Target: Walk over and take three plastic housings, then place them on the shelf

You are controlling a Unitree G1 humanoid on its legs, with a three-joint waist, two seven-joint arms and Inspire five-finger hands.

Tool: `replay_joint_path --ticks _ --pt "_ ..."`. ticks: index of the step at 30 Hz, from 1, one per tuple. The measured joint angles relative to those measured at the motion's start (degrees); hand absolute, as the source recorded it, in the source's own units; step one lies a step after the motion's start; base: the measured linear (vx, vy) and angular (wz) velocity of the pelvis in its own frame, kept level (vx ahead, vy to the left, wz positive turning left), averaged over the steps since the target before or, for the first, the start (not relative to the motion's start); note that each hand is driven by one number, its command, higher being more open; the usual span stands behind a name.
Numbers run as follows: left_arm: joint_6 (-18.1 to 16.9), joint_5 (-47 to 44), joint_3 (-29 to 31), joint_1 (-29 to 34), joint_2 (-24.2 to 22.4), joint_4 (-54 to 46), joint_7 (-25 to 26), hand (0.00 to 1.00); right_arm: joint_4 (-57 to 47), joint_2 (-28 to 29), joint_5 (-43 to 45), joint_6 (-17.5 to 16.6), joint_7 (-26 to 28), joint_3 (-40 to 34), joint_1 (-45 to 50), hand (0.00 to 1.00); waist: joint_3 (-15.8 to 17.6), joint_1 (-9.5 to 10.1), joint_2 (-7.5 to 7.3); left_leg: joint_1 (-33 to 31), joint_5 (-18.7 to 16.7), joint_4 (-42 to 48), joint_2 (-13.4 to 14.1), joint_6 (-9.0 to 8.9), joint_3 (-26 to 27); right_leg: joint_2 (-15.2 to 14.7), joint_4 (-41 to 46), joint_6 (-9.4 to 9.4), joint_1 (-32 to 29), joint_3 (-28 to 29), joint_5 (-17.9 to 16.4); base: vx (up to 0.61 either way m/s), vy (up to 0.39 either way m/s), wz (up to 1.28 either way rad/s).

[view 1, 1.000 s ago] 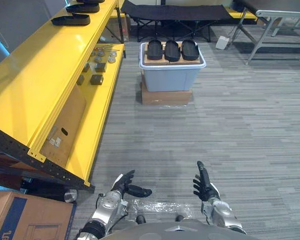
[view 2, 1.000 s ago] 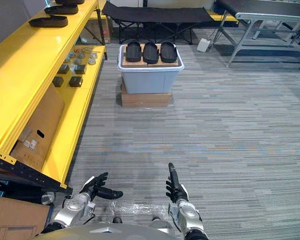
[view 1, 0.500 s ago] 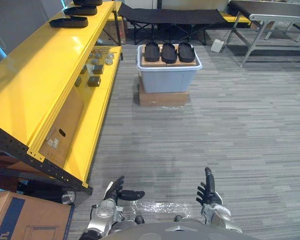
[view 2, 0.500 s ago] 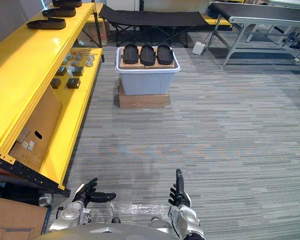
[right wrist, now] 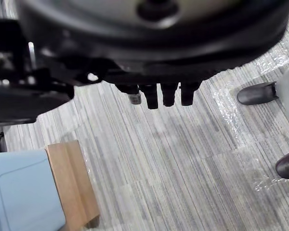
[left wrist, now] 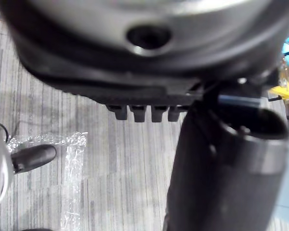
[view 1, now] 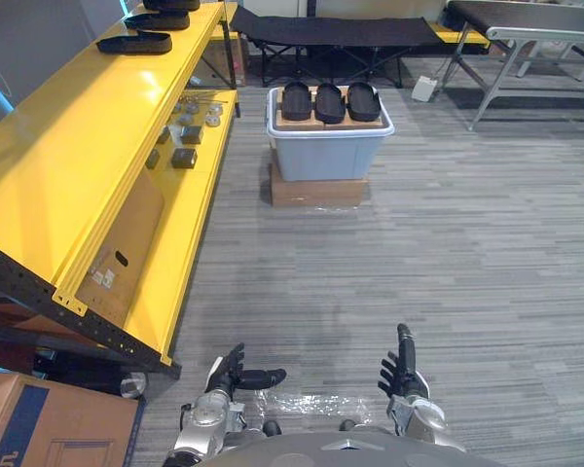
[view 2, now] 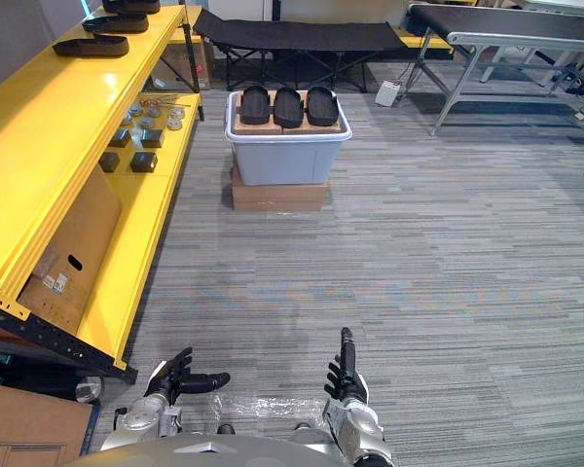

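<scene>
a yellow shelf runs along the left, with black housings on its far top level and small metal parts lower down. a folding cot and a metal table stand far off. both hands hover low and near, holding nothing: the left hand with fingers spread, the right hand with fingers straight, pointing far. the three plastic housings lie side by side on a grey bin atop a cardboard box, well apart from the hands, far across the carpet.
</scene>
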Motion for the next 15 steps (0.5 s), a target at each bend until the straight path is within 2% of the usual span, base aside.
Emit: replay_joint_path --ticks 7,10,11,12,13,14,15 --pt "0.0 0.0 0.0 0.2 -0.1 0.0 -0.6 1.0 -0.3 0.1 1.7 0.0 -0.1 0.1 1.0 0.0 0.0 0.05 0.0 0.1 -0.2 0.0 0.1 -0.16 0.7 0.1 0.0 -0.01 0.2 0.5 0.0 0.0 0.001 -0.03" --pt "0.0 0.0 0.0 0.2 -0.3 -0.7 -0.8 1.0 -2.0 0.2 1.8 0.2 -0.4 0.0 1.5 0.0 0.1 0.18 0.09 -0.2 -1.3 0.0 0.2 0.07 1.2 -0.7 5.0 -0.27 -2.8 1.3 -2.3 -0.01 0.038 -0.14" --pt "0.1 0.0 -0.3 0.1 -0.3 -1.9 -1.3 1.0 -3.1 0.4 1.6 0.2 -0.6 -0.1 1.8 0.0 0.6 -0.2 -0.55 -0.3 -2.1 0.0 0.0 0.96 1.1 -1.9 13.5 0.22 -6.6 1.7 -5.6 0.0 0.043 -0.06" --pt "0.1 0.0 -0.4 0.0 -0.3 -2.4 -1.4 1.0 -3.4 0.4 1.7 0.2 -0.7 -0.1 1.9 0.0 0.8 -0.2 -0.64 -0.3 -2.3 0.1 0.0 1.24 1.1 -2.3 18.5 0.27 -9.0 1.9 -6.3 0.02 0.052 -0.02" --pt "0.1 0.0 -0.6 -0.5 -0.1 -3.1 -1.7 1.0 -3.7 0.5 2.1 0.1 -0.8 -0.1 1.9 0.0 1.8 -0.13 -0.62 -0.4 -2.6 1.3 0.7 1.59 1.2 -3.1 29.2 0.74 -14.3 2.4 -6.1 0.03 0.038 0.03" --pt "0.0 0.0 -0.6 -0.9 0.3 -3.3 -1.8 1.0 -4.1 0.7 3.1 0.1 -0.8 -0.2 2.0 0.0 3.6 -0.21 -1.34 0.2 -4.1 3.7 1.5 2.05 1.1 -4.0 36.8 0.01 -18.0 2.9 -6.7 0.07 0.035 0.06" --pt "0.1 0.0 -0.6 -0.9 0.2 -3.3 -1.8 1.0 -4.1 0.8 3.8 0.1 -0.6 -0.2 2.1 0.0 4.3 -0.4 -1.57 0.4 -5.0 5.1 1.9 2.0 1.1 -4.1 37.6 -0.87 -18.5 2.8 -7.3 0.08 0.016 0.06"
